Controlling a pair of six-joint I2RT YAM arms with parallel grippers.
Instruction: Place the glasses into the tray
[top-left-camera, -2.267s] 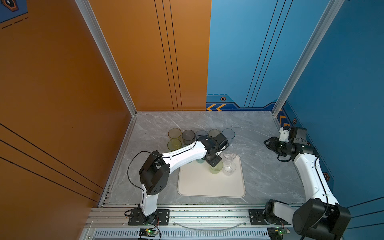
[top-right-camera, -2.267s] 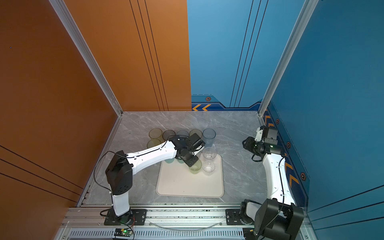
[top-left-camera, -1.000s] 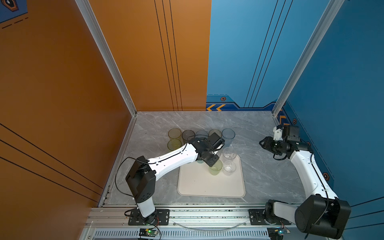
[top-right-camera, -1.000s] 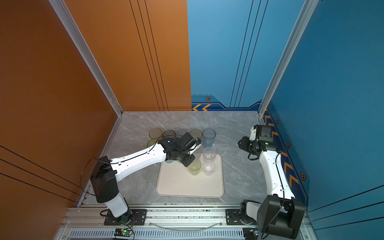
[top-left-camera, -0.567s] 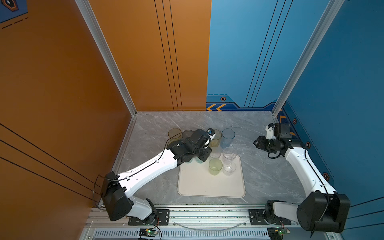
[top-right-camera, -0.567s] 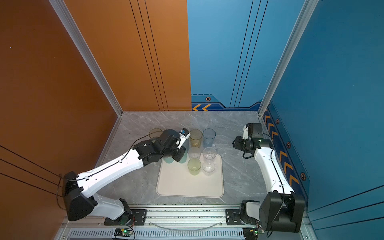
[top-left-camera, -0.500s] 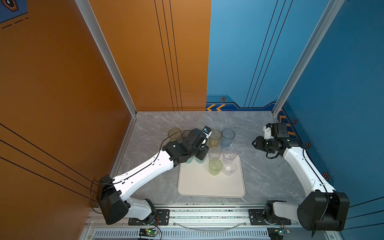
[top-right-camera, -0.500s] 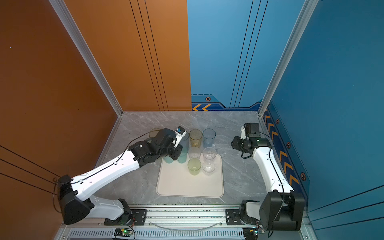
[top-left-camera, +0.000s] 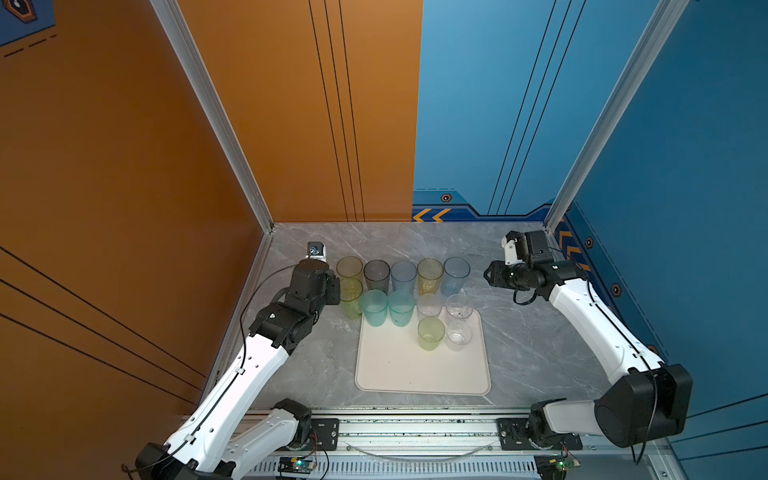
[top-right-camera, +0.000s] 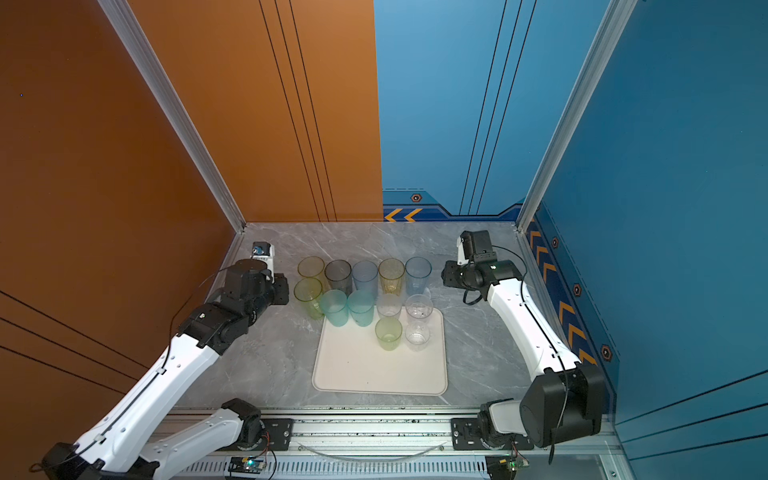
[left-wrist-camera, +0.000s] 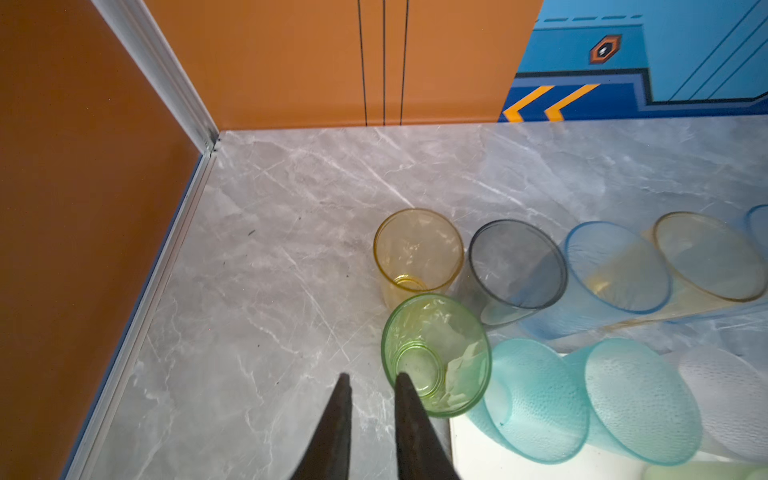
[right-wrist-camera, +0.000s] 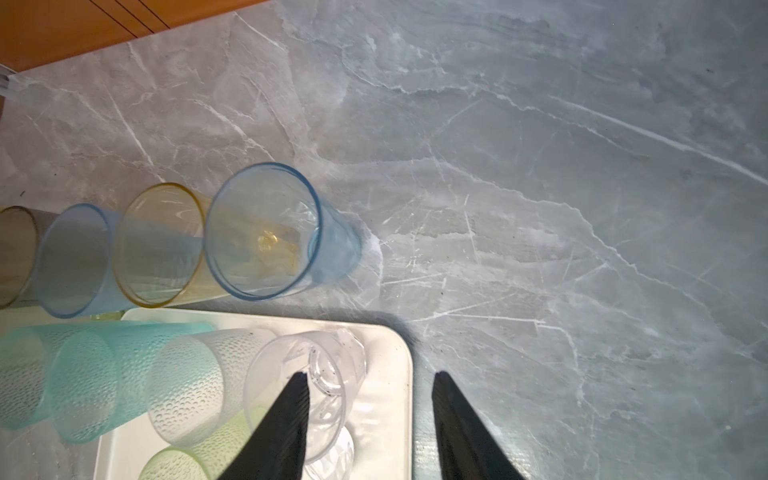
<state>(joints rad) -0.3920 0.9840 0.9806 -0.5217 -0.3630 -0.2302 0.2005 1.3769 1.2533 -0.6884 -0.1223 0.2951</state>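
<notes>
Both arms flank the glasses, neither holding one.
6 stand at the tray's far end, 6 on the worktop behind and left of it. The left gripper has its jaws narrowly apart, empty, just beside the green glass. The right gripper has its jaws half open, empty, near the tray's far right corner.

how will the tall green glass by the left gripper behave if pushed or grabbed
The green glass is tall with a base narrower than its rim, so a high push would probably tip it, not slide it. Its thin translucent wall suggests it is light and may flex if squeezed. The nearest teal glass stands close, so a topple could knock it.
</notes>
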